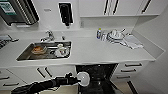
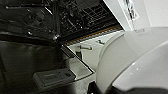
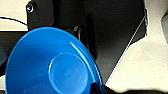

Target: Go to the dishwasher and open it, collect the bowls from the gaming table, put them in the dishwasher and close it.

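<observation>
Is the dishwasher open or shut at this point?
Open. The dishwasher shows a dark interior below the counter in the head view, and the left wrist view shows its racks and lowered door.

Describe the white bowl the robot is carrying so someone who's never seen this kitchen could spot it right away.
Find the long white counter with the steel sink. Below its front edge gapes the open dishwasher, dark inside. In front of that opening the left gripper holds the white bowl, round and pale against the black, unlike the dishes up on the counter.
</observation>
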Controlling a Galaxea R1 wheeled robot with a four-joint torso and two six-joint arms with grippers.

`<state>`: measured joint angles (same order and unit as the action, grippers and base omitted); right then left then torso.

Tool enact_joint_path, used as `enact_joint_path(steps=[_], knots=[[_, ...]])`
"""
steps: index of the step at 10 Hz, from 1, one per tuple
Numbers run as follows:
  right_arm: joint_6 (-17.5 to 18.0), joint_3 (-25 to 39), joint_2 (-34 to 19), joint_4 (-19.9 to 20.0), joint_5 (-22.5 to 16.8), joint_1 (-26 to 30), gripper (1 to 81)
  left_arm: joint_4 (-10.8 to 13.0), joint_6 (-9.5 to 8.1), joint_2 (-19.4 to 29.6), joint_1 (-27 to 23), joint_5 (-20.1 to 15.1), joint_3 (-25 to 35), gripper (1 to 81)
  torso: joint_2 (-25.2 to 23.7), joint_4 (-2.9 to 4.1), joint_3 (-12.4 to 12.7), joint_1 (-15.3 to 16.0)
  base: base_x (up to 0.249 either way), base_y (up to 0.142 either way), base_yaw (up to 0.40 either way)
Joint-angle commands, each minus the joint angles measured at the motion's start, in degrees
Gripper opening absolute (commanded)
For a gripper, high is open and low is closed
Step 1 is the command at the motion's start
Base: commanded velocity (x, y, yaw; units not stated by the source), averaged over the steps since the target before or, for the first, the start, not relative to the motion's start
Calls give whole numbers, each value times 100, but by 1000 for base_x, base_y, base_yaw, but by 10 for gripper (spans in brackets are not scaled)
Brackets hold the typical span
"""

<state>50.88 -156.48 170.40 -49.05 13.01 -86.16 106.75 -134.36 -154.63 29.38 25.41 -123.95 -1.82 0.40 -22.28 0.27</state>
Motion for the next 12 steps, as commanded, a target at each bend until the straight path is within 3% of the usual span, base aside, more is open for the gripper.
enact_joint_path(steps=[1,2,3,5,6,7,8,9,12], knots=[[18,66,-21,-43,-167,6,10,632,-701,-173,-1130,-44,196,10,0,0,0,0,0,0,0],[18,66,-12,-42,-167,6,10,941,-1009,-305,-1245,-44,196,10,0,0,-2,0,0,0,0],[9,83,-12,-43,-167,6,10,1101,-1179,-420,-1290,-44,187,10,0,0,-2,0,0,0,0],[9,110,-21,-52,-167,6,10,1146,-1197,-526,-1351,-44,161,10,0,0,-4,0,0,0,0],[9,119,-21,-60,-167,-2,10,1146,-1197,-535,-1386,-36,161,10,0,0,-389,0,0,0,0],[9,127,-21,-60,-167,-2,10,1146,-1197,-561,-1430,-36,161,10,0,0,-456,0,0,0,0],[9,127,-21,-60,-167,6,10,1146,-1206,-596,-1456,-36,152,10,0,0,-89,0,0,0,0],[9,136,-12,-60,-167,6,10,1155,-1206,-614,-1465,-36,143,811,0,0,-218,0,0,0,0],[9,145,-3,-69,-167,33,10,1198,-1206,-509,-1439,-1,126,811,5,0,-319,5,0,0,0]])
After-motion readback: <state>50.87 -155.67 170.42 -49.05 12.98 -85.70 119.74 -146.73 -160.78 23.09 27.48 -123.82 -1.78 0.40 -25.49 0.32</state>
